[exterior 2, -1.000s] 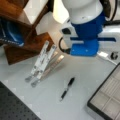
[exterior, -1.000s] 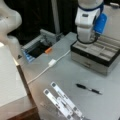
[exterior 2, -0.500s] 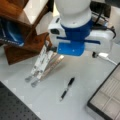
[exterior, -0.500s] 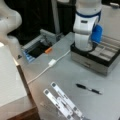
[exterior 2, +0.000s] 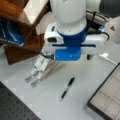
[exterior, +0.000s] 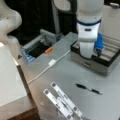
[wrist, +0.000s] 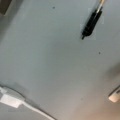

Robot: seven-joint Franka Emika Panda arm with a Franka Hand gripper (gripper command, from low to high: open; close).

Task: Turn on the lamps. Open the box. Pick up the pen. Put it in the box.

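The grey table (exterior: 62, 72) carries everything here. Above it hangs the white and blue arm (exterior: 87, 32), in front of the box in a front view and over the middle of the table in a front view (exterior 2: 68, 32). The gripper itself shows below the arm's body in the front views and does not enter the wrist view; its fingers are spread.

The box (exterior: 100, 58) stands open near the table's right edge, its grey compartments (exterior 2: 108, 96) showing. The flat white strips (exterior: 62, 102) lie near the table's front edge. A white cable (exterior: 51, 63) runs across the table toward its left edge. The pen (exterior: 88, 89) lies flat on the table, apart from the box, between the box and the strips (exterior 2: 40, 71); the wrist view shows it near the top (wrist: 91, 22).
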